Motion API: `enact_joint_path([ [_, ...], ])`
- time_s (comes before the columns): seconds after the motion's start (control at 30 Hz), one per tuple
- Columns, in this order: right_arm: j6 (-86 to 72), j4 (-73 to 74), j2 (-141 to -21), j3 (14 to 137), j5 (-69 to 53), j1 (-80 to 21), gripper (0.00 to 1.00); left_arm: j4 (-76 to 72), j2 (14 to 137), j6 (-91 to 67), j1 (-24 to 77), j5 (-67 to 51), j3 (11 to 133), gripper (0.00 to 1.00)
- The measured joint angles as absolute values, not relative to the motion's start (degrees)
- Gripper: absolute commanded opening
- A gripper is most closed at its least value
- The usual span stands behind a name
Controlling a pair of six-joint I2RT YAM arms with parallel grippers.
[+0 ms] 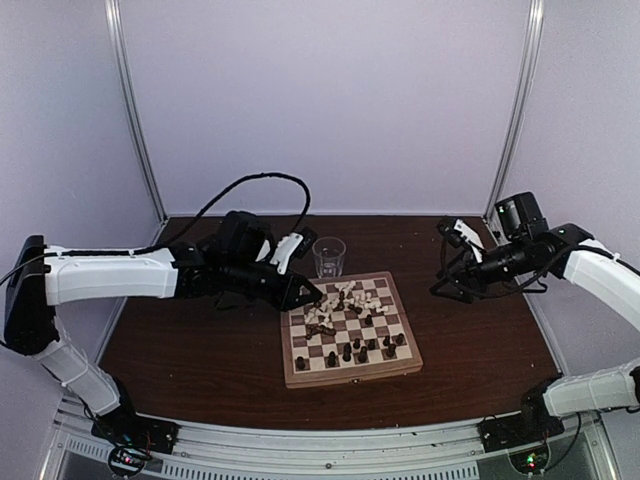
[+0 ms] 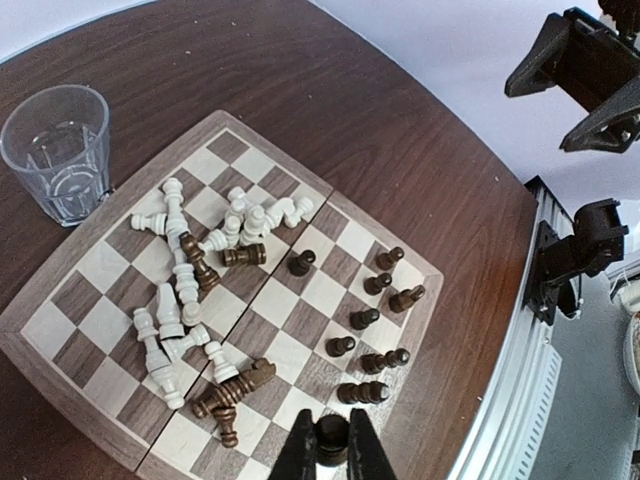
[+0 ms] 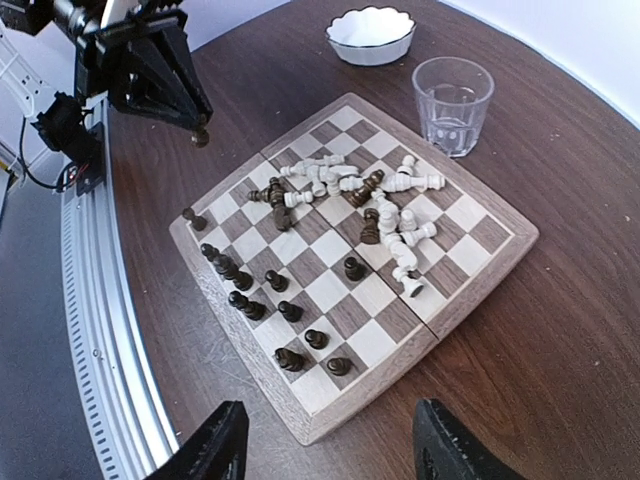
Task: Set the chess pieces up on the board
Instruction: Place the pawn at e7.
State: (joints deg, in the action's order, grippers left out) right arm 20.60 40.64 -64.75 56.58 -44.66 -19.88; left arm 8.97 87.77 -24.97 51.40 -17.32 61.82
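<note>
The board (image 1: 350,378) lies mid-table; it also shows in the left wrist view (image 2: 60,370) and the right wrist view (image 3: 250,370). Cream-white pieces (image 2: 175,290) and a few dark ones (image 2: 235,385) lie tumbled on its far half. Several dark pieces (image 2: 365,318) stand along the near rows (image 3: 245,300). My left gripper (image 1: 310,295) is shut on a dark pawn (image 2: 332,440) and holds it above the board's left side; it also shows in the right wrist view (image 3: 200,135). My right gripper (image 1: 445,285) is open and empty, off the board's right side (image 3: 330,460).
A clear glass (image 1: 328,256) stands on the tabletop just past the middle of the board's far edge. A white bowl (image 3: 371,33) sits to the left of it. The metal rail (image 3: 110,330) runs along the table's near edge.
</note>
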Motion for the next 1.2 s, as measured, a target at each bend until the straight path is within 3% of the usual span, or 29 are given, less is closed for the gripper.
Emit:
enact_joint_path([
  [0.43,20.7,33.6,-62.2,53.3,-44.8,-14.2,0.59,-9.0,99.2,-22.8,52.2,-20.6,58.7,0.0],
  [1.2,21.5,32.2,-61.8,51.4,-45.5,-9.5,0.62,-20.8,103.6,-21.1,53.5,-22.2,54.3,0.01],
])
